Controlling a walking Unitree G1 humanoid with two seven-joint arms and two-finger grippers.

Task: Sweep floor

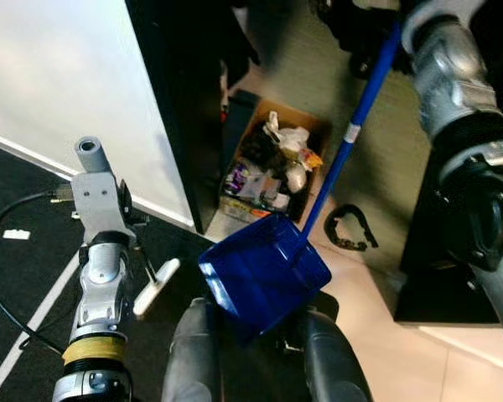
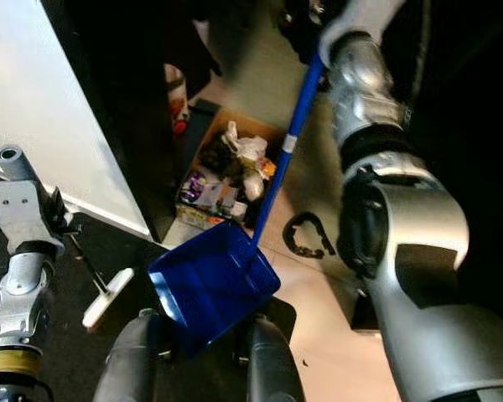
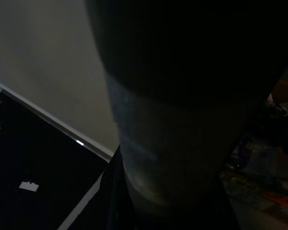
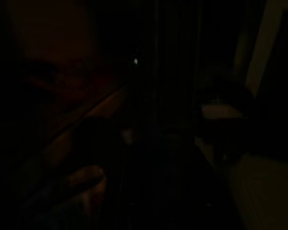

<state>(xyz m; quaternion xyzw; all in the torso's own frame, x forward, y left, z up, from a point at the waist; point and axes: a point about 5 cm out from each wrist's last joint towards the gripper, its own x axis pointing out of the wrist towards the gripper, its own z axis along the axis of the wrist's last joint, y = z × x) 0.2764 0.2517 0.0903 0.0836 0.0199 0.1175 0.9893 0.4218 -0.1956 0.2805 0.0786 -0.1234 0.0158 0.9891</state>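
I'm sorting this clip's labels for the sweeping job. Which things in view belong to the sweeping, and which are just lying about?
For the sweeping:
- blue dustpan on its long blue handle, beside the right arm
- thin stick with a white end, perhaps a broom, below the left arm

Lying about:
- cardboard box of clutter
- black curved piece on the floor
- black cable

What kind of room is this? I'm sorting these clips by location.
Probably a lived-in home's hallway or storage corner: a cardboard box crammed with odds and ends sits on pale tile floor beside black carpet, and a blue dustpan hangs in front.
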